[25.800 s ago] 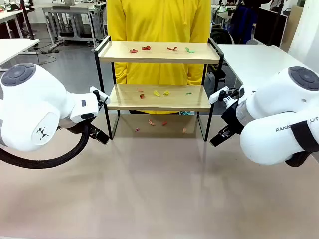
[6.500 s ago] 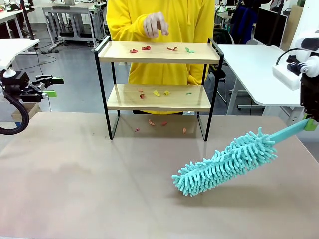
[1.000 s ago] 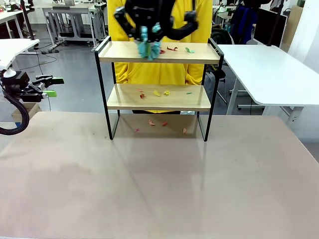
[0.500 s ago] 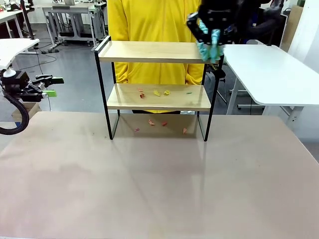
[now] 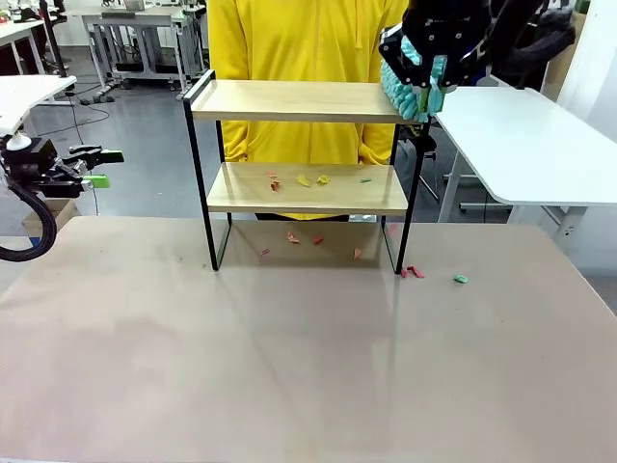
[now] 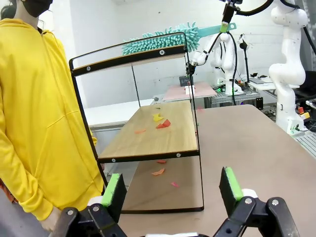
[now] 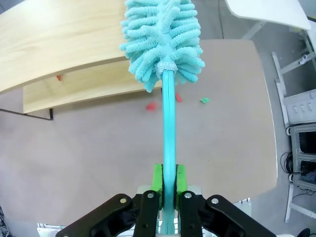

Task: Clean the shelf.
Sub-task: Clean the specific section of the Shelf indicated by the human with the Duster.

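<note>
Front view: shows shelf (image 5: pixel 299 101) standing at far middle of bench (image 5: pixel 289 367), person in yellow top (image 5: pixel 299 39) just behind. Shows teal duster (image 5: pixel 413 89) raised at right end of top board. Shows coloured scraps (image 5: pixel 304 179) on lower board, under shelf, and on bench just right of frame.

Right wrist view: shows right hand (image 7: pixel 167 180) clenched on duster handle, green pads (image 7: pixel 157 178) pressed against both sides.

Left wrist view: shows left hand (image 6: pixel 172 187) released, jaws wide, facing shelf's end, well apart from it.
</note>
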You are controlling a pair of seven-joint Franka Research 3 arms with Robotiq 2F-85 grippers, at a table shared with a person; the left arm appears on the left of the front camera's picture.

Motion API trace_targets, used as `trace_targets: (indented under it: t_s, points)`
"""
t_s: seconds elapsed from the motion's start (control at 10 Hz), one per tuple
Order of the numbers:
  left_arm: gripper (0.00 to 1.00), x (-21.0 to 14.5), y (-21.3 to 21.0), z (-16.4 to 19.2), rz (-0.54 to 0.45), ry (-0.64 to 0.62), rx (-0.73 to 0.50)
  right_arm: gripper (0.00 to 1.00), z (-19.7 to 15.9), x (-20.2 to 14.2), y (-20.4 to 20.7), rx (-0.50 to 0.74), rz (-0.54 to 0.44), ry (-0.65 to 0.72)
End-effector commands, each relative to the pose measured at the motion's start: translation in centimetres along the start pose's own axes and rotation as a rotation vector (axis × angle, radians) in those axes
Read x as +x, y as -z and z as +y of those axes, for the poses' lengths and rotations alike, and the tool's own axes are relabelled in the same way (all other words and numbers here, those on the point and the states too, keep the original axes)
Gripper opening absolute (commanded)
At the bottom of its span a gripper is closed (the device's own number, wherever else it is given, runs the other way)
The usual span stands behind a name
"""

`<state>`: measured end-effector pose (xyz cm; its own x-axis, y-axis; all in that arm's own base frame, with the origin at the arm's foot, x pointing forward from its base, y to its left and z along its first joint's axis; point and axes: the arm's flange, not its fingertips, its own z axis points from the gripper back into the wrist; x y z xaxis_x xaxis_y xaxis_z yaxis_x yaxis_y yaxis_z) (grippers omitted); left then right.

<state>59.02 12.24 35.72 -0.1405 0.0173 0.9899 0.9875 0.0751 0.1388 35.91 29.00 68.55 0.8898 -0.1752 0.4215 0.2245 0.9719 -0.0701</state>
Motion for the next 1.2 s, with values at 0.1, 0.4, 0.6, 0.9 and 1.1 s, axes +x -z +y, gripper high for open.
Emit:
trace_targets:
  t_s: [0.1,0.4,0.6,0.9,1.1]
  points:
    - [1.00,0.3,0.0,-0.2,0.000,0.005,0.002,0.13,0.0,0.0,0.0,0.000,0.000,0.000]
    - [1.00,0.3,0.0,-0.2,0.000,0.005,0.002,0.13,-5.6,0.6,-4.0,0.290,-0.055,-0.082]
    - [1.00,0.3,0.0,-0.2,0.000,0.005,0.002,0.13,-8.3,0.5,-5.3,0.481,-0.029,-0.207]
    - [1.00,0.3,0.0,-0.2,0.000,0.005,0.002,0.13,-8.9,-1.5,-5.8,0.757,0.064,-0.536]
    - [1.00,0.3,0.0,-0.2,0.000,0.005,0.002,0.13,-9.1,-4.5,-5.1,0.804,0.126,-0.739]
